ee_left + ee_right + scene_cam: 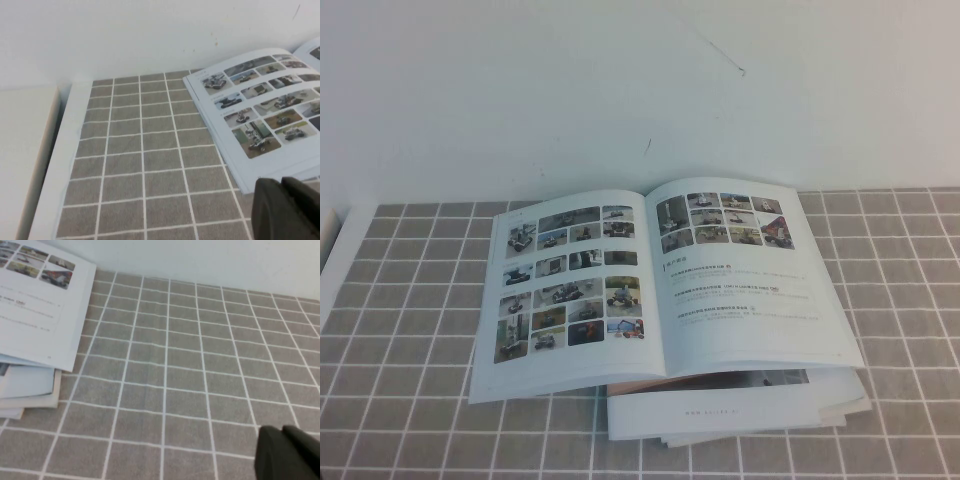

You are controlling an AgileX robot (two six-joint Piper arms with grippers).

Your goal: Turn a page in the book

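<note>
Here: one book [660, 285] open; left claw [287, 210], right claw [287, 452] low, apart.

Neither arm showed from the high camera. The left gripper [286, 209] was just a dark lump cut off at the frame corner, and the right gripper [287, 452] likewise. The book's [660, 280] text lines were too small to read, and it hid most of the stack [740, 412] beneath.
</note>
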